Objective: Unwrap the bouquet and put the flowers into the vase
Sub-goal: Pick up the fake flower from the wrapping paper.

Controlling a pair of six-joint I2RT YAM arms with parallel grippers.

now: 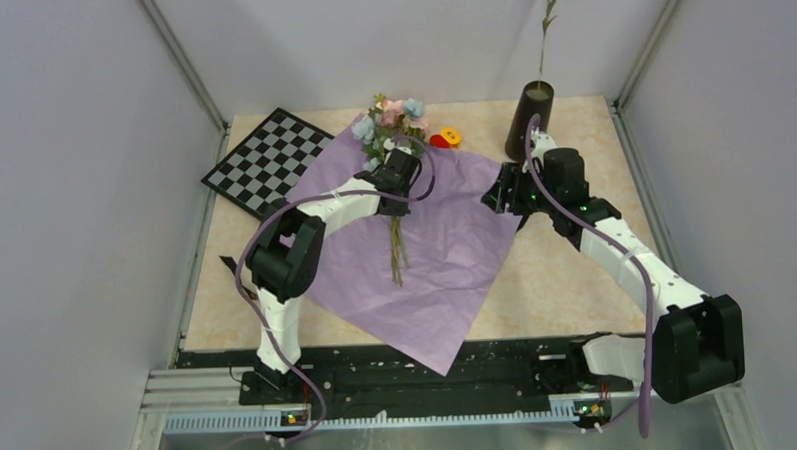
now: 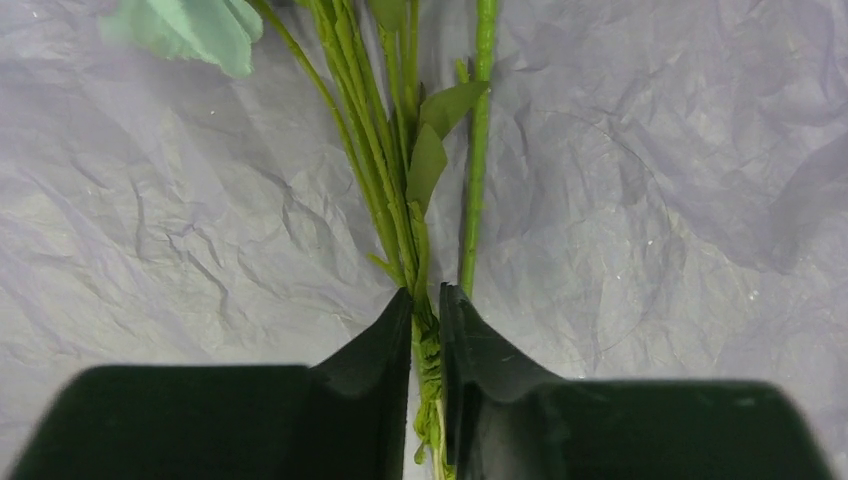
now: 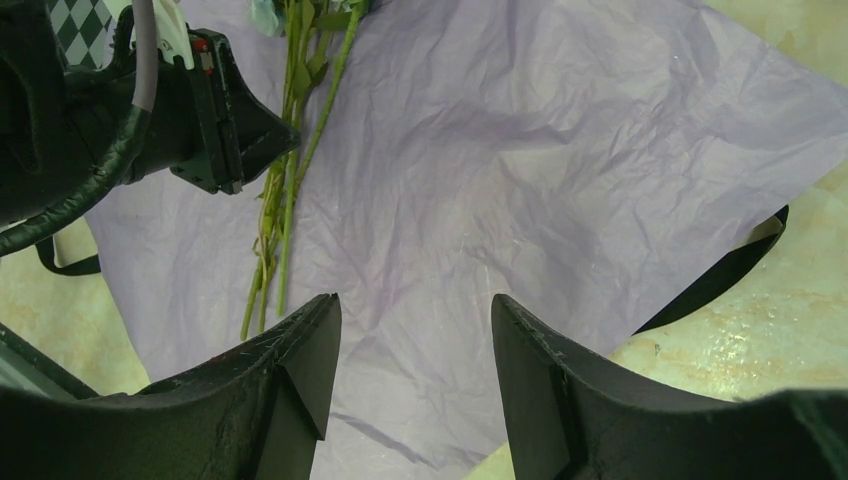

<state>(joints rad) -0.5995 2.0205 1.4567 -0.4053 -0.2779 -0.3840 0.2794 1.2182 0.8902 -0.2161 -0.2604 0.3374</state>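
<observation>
One counter (image 1: 566, 269): it is carrying everything.
Purple paper (image 1: 455, 243): it is lying open and flat in the middle of the counter.
Checkered board (image 1: 267, 162): it is lying at the far left, just beside the paper.
Flowers (image 1: 391, 125): they are lying on the paper, with the blooms pointing far away.
Vase (image 1: 527, 120): it is standing up at the far right, holding one thin stem (image 1: 545, 30).
Left tool (image 2: 425, 300): it is pinching the green flower stems.
Right tool (image 3: 415, 310): it is hanging spread wide over the paper, holding nothing.
Toy block (image 1: 447, 138): it is sitting between the flowers and the vase.
</observation>
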